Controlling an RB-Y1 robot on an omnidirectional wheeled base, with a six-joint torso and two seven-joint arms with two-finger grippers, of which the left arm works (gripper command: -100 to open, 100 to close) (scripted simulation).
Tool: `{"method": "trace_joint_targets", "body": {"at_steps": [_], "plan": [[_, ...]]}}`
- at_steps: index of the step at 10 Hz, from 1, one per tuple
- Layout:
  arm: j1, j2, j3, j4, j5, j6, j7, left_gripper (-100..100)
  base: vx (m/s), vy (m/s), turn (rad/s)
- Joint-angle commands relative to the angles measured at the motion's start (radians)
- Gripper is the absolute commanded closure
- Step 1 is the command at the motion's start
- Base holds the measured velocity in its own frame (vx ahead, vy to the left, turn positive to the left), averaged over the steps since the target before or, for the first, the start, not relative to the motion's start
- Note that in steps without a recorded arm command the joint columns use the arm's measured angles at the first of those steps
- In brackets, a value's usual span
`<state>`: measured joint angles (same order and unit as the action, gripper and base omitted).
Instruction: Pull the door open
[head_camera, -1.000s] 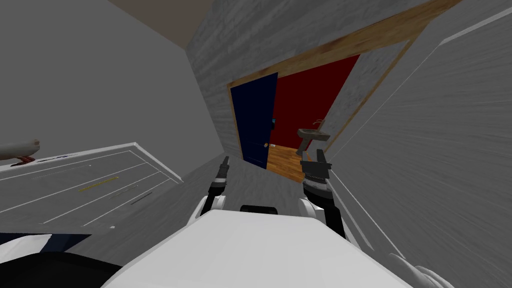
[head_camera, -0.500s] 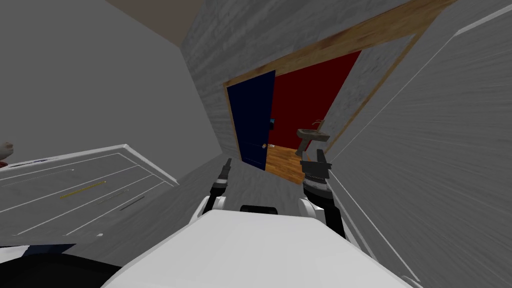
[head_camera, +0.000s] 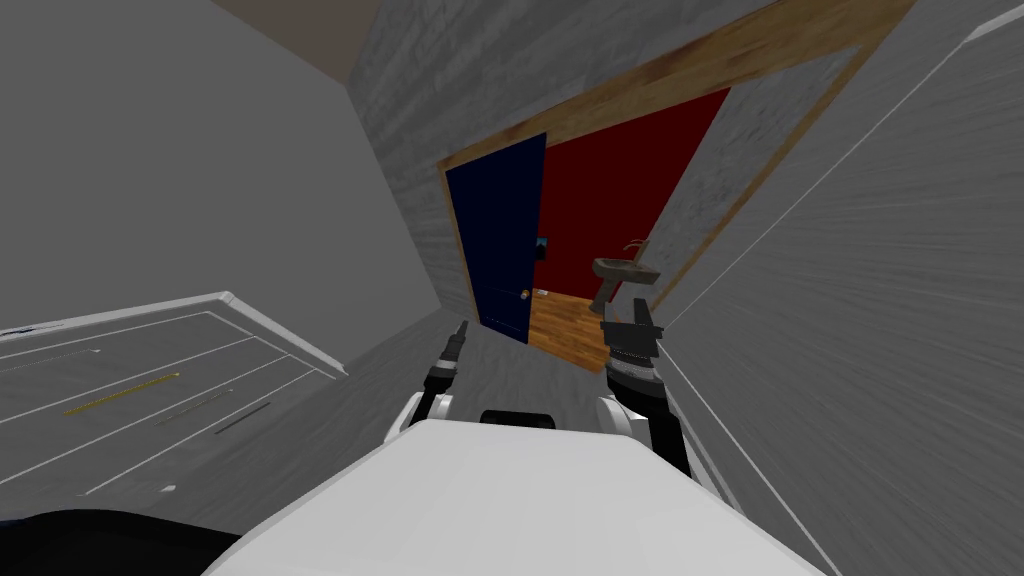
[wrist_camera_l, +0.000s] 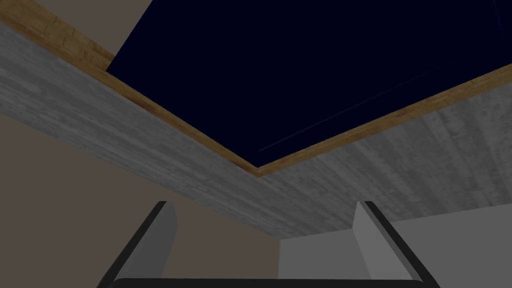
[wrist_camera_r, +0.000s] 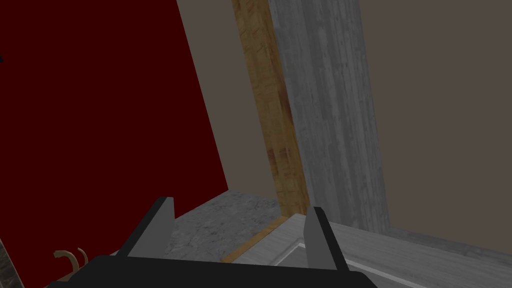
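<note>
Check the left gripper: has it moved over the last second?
Yes. The left gripper has shifted toward the knob of the dark blue door, closing part of the gap; the right gripper has kept its place.

The dark blue door (head_camera: 500, 240) stands partly open at 12 o'clock, with a sink (head_camera: 625, 270) at 1 o'clock, just past the right pincer (head_camera: 626, 313)
</note>
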<state>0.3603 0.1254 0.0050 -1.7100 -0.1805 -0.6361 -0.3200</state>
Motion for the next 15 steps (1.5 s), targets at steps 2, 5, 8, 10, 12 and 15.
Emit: {"method": "trace_joint_targets", "body": {"at_steps": [2, 5, 8, 10, 12, 15], "plan": [[-0.013, 0.012, -0.002, 0.054, -0.014, -0.024, -0.048, -100, 0.109, -0.085, -0.011], [-0.031, 0.024, -0.006, 0.117, -0.031, -0.049, -0.103, -100, 0.094, -0.075, -0.013], [-0.048, 0.036, -0.009, 0.18, -0.049, -0.073, -0.157, -100, 0.103, -0.069, -0.011], [-0.06, 0.044, -0.011, 0.222, -0.06, -0.09, -0.194, -100, 0.113, -0.082, -0.011], [-0.072, 0.051, -0.014, 0.263, -0.071, -0.106, -0.23, -100, 0.1, -0.073, -0.011], [-0.089, 0.062, -0.017, 0.325, -0.088, -0.13, -0.283, -100, 0.095, -0.071, -0.011]]}}
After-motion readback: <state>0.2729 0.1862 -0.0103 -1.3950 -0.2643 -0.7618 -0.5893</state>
